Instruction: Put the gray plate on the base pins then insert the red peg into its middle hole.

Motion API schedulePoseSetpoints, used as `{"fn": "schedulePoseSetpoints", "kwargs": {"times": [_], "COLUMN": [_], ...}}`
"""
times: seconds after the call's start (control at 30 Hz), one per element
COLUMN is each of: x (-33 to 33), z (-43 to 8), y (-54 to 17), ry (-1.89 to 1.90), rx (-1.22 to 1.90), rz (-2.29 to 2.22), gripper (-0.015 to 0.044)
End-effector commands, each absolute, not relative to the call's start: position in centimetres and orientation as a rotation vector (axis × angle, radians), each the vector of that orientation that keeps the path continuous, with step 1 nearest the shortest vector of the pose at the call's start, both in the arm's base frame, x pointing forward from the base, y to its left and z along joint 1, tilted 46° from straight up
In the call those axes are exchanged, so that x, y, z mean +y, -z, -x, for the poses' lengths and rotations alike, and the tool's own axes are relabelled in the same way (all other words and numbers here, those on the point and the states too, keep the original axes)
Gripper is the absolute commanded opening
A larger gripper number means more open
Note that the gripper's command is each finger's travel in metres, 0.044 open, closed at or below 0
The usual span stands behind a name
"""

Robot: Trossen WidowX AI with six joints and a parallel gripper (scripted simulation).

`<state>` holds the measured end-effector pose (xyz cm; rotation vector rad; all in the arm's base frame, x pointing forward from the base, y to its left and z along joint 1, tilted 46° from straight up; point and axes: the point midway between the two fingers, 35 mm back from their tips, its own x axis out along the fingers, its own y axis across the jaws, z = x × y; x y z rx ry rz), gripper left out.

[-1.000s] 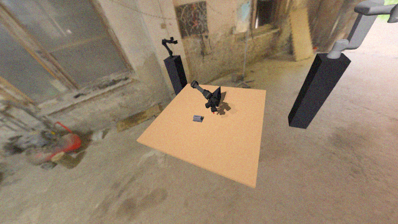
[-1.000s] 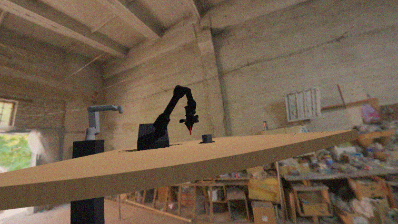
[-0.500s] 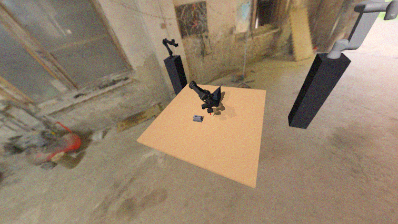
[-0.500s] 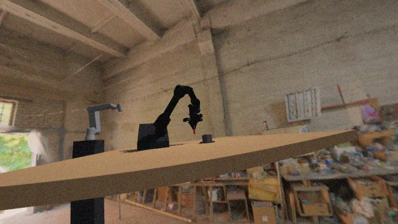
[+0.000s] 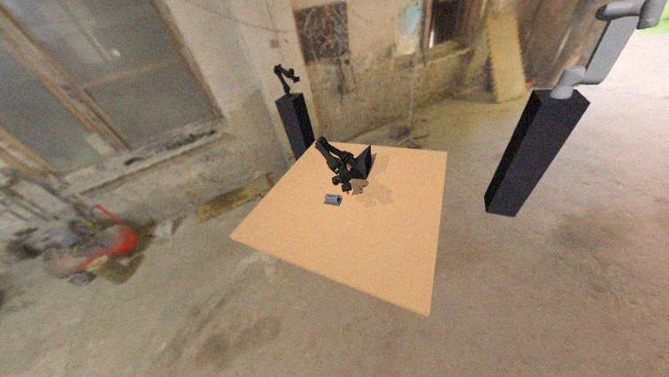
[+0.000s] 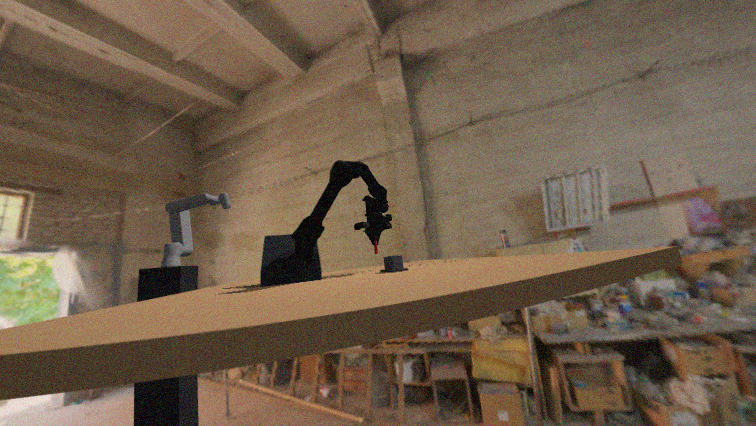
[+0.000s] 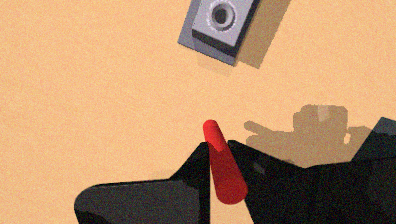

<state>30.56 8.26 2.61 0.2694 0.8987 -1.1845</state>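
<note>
My gripper [image 6: 376, 240] [image 7: 217, 147] is shut on the red peg [image 6: 376, 247] [image 7: 225, 172], which points down in the air above the table. In the top view the peg [image 5: 347, 192] shows as a small red spot below the gripper. The gray plate [image 5: 333, 197] [image 6: 393, 261] [image 7: 201, 22] sits on the base [image 7: 186, 37], a little away from the peg. One round hole with a pin or ring shows at the plate's near end in the wrist view. The middle hole is out of the wrist view, and the other end is cut off.
The tan table [image 5: 374, 243] [image 6: 211, 317] carries the arm's dark mounting block [image 5: 364, 163] [image 6: 272, 259]. A dark pedestal with a gray arm [image 5: 538, 154] [image 6: 168, 283] and another with a black arm [image 5: 295, 119] stand beyond the table edges.
</note>
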Motion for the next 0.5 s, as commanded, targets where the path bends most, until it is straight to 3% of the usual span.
{"fn": "schedulePoseSetpoints", "kwargs": {"times": [0.0, 0.47], "x": [7.6, 4.9], "z": [-31.1, -32.4], "y": [-3.5, -6.2], "ry": [1.181, 1.185], "rx": [0.895, 0.889], "rz": [-0.268, -0.265], "gripper": [0.0000, 0.0000]}}
